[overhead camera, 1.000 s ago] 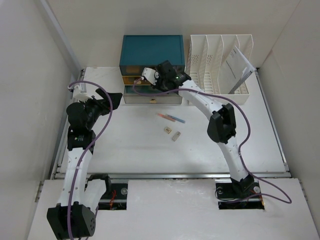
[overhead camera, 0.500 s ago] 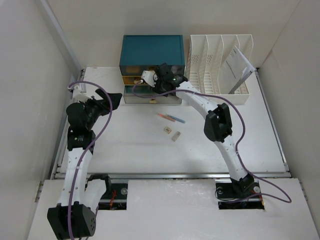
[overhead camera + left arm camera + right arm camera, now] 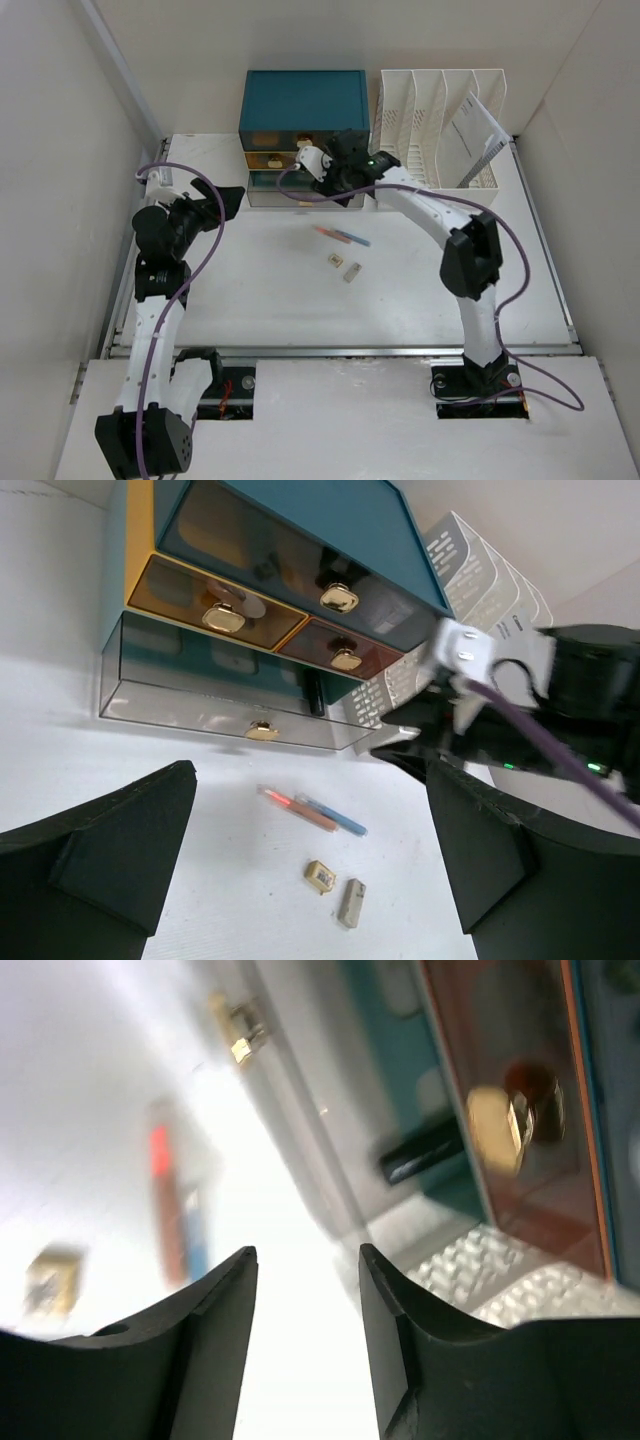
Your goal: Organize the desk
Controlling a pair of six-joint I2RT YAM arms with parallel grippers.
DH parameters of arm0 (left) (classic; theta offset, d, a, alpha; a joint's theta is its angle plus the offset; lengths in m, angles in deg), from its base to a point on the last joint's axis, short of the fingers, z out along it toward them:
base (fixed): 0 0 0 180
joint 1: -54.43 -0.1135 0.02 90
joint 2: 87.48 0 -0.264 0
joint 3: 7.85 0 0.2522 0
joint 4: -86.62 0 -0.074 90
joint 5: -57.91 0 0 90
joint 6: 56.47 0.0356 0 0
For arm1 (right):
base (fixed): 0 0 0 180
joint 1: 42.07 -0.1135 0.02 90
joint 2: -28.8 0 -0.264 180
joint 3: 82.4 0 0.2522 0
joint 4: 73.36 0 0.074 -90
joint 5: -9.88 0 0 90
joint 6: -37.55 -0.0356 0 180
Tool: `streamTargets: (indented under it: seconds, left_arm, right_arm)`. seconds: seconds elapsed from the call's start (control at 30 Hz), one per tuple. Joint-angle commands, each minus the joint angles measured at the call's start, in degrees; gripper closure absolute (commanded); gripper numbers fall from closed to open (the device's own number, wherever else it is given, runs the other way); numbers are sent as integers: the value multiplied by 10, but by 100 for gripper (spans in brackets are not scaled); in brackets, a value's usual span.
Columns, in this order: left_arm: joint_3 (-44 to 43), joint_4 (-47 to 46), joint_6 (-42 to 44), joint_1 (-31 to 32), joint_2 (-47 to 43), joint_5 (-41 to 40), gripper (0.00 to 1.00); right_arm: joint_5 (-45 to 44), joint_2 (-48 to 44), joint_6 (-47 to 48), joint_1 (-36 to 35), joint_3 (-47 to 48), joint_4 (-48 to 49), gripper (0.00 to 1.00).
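White table (image 3: pixel 560 270) runs from the arm bases to the back wall, with loose bits in its middle. Teal drawer box (image 3: pixel 305 95) sits at the back edge, and the white file rack (image 3: pixel 420 110) is just to its right with a paper sheet (image 3: pixel 468 135) leaning in the right-hand slots. Clear bottom drawer (image 3: pixel 200 695) looks pulled out, with a black item (image 3: pixel 313 692) lying inside. Right tool (image 3: pixel 305 1255) is at the box front by that drawer, fingers part-way apart with nothing between them. Left tool (image 3: pixel 310 770) hangs wide and empty, left of the box. Not yet sorted: red pen (image 3: pixel 300 808) and blue pen (image 3: pixel 335 818) side by side mid-table, with a small tan square (image 3: pixel 320 875) and a grey block (image 3: pixel 350 902) just beside them. My read: early to mid task, with the drawer not shut and four items to stow.
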Motion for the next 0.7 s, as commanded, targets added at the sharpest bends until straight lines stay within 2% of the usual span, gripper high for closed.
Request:
streamTargets:
  seconds: [0.0,0.2,0.67]
  left_arm:
    - [7,-50,-4,-12,-13,27,0]
    - [13,-65,-18,-22,-8,46,0]
    - [13,-65,-18,-22,-8,46,0]
  right_arm:
    - [67,-97,-54,2,-66,23,51]
    - [124,-91,-75,21,-138,22,51]
    - [136,-31,-85,26,-167,47,50]
